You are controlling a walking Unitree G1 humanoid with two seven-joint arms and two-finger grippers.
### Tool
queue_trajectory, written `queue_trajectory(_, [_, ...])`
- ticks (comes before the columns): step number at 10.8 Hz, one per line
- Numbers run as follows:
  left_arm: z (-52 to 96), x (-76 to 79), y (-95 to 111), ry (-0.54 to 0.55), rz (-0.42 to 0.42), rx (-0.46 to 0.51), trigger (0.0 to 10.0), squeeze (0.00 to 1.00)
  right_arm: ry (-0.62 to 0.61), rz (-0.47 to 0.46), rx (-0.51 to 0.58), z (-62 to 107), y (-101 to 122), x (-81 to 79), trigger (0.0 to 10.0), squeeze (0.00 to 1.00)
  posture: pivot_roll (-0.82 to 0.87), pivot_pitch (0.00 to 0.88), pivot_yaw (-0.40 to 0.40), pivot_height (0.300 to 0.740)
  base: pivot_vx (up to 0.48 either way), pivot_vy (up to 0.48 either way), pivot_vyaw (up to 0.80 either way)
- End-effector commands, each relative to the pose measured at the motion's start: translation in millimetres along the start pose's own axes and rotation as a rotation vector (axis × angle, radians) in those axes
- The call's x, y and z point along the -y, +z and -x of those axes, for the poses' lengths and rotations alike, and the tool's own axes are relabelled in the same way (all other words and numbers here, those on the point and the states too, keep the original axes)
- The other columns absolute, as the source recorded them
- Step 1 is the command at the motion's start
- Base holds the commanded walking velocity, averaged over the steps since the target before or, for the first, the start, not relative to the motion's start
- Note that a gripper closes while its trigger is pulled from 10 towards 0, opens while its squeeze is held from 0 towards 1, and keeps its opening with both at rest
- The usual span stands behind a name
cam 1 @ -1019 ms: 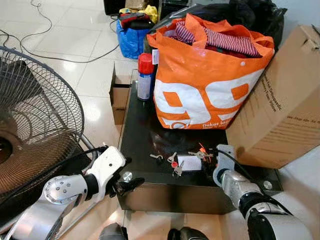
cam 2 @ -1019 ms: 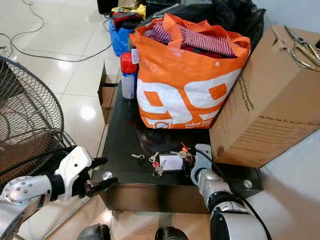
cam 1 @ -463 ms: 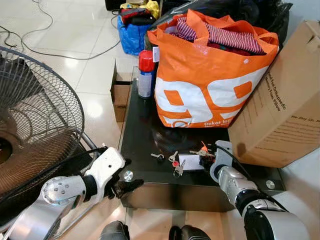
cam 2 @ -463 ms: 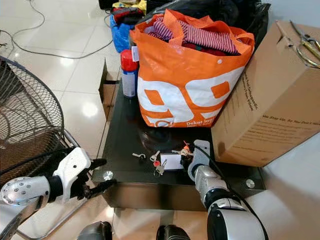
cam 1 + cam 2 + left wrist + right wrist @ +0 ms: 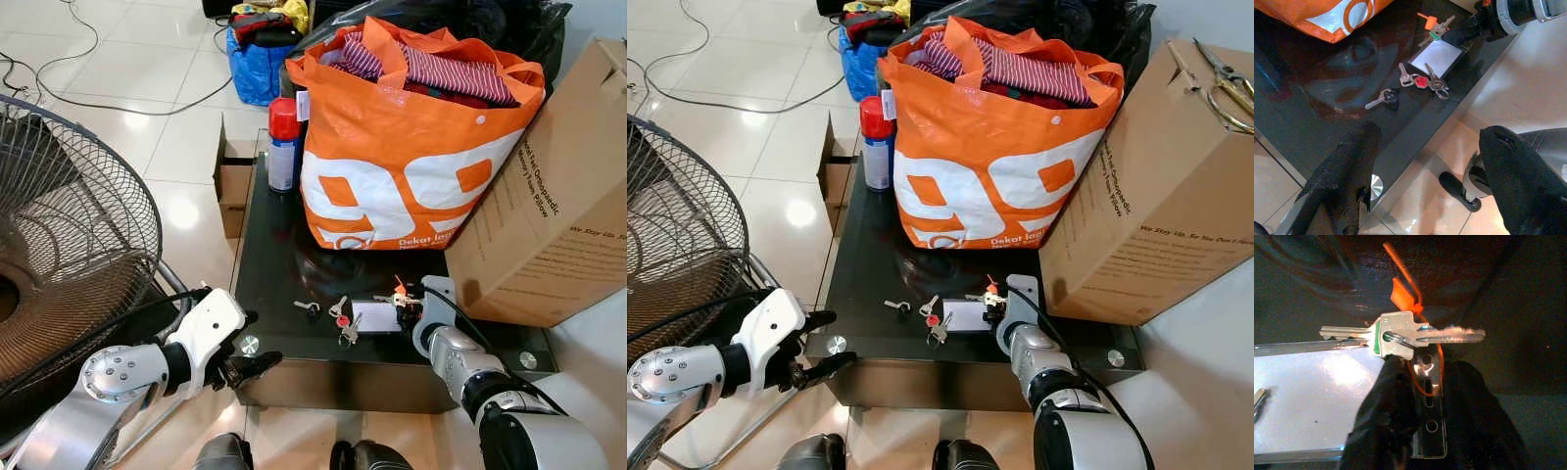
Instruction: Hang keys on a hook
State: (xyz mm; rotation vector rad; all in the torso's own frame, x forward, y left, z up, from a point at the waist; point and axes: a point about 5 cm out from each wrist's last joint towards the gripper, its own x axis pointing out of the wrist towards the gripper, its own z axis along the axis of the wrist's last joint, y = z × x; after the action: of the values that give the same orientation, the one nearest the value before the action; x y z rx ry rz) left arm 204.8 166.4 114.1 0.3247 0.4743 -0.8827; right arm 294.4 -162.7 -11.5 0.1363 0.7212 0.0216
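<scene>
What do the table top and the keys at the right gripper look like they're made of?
Table top: looks like dark glass or gloss lacquer, since it mirrors the orange bag. Keys: bright silver metal, shiny, on a wire ring with an orange tag. The right gripper is closing on a perforated clear plastic strip.

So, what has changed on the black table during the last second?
The right gripper has shifted only slightly at the bunch of keys with the orange tag and now closes on its plastic strip. The other keys, the single key, the orange bag and the idle left gripper stayed as they were.
</scene>
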Motion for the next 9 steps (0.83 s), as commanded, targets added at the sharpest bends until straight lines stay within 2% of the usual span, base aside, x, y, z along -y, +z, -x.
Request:
queue_trajectory(1, [-0.2, 2.1, 2, -0.008, -0.003, 0.007, 10.0, 0.0, -0.006, -0.001, -0.058, 1.4, -15, 2.7, 0.0, 0.0, 0.11, 0.16, -0.1, 0.74, 0.0, 0.0, 0.0])
queue_trajectory(3, [-0.5, 1.4, 2, -0.004, -0.003, 0.007, 10.0, 0.0, -0.004, 0.006, -0.053, 1.3, -14, 2.4, 0.0, 0.0, 0.11, 0.153, -0.104, 0.74, 0.0, 0.0, 0.0])
queue_trajectory(6, [-6.5, -2.5, 2, 0.01, -0.008, 0.024, 10.0, 0.0, -0.001, 0.026, -0.015, 1.5, -4, 8.0, 0.0, 0.0, 0.09, 0.094, -0.12, 0.74, 0.0, 0.0, 0.0])
queue_trajectory(8, [-11.6, -10.8, 5, 0.049, -0.022, 0.062, 10.0, 0.0, 0.032, 0.093, 0.077, 3.6, 17, 16.8, 0.0, 0.0, 0.06, 0.001, -0.132, 0.74, 0.0, 0.0, 0.0])
queue_trajectory(9, [-14.7, -16.6, 8, 0.112, -0.025, 0.103, 10.0, 0.0, 0.056, 0.185, 0.171, 9.0, 32, 24.2, 0.0, 0.0, 0.04, 0.0, -0.132, 0.74, 0.0, 0.0, 0.0])
